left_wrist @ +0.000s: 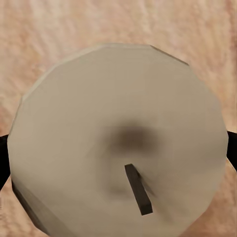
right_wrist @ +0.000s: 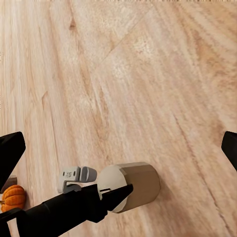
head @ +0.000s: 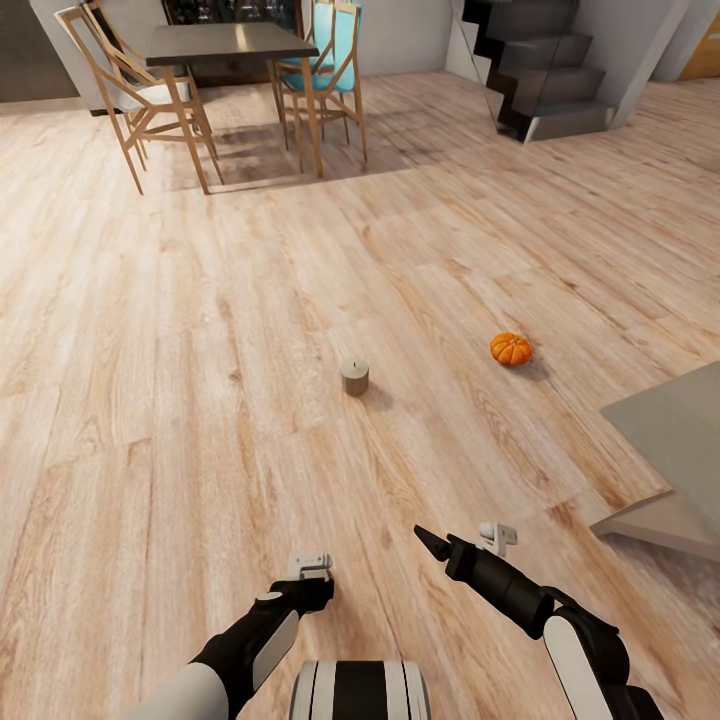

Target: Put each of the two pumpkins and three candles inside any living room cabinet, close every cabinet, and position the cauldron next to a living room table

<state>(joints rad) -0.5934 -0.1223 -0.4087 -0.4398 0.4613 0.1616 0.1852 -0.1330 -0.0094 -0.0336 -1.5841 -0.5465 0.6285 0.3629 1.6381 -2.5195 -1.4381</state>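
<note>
We judge the gathering step is in hand: our left gripper (head: 311,588) is clamped around one candle (left_wrist: 118,143), while our right gripper (head: 436,543) gapes wide, empty. A second candle (head: 354,376) stands on the floor (head: 180,400) at twelve o'clock, a pumpkin (head: 511,348) at one o'clock; next, the free gripper must roll closer and reach down.

Two candles (head: 354,376) (left_wrist: 118,143), two pumpkins (head: 511,348), four chairs (head: 135,95), one table (head: 228,44).

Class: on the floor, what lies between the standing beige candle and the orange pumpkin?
Nothing: in the head view, only bare light wooden plank floor separates the stubby beige-grey cylinder candle from the small orange ribbed pumpkin.
</note>
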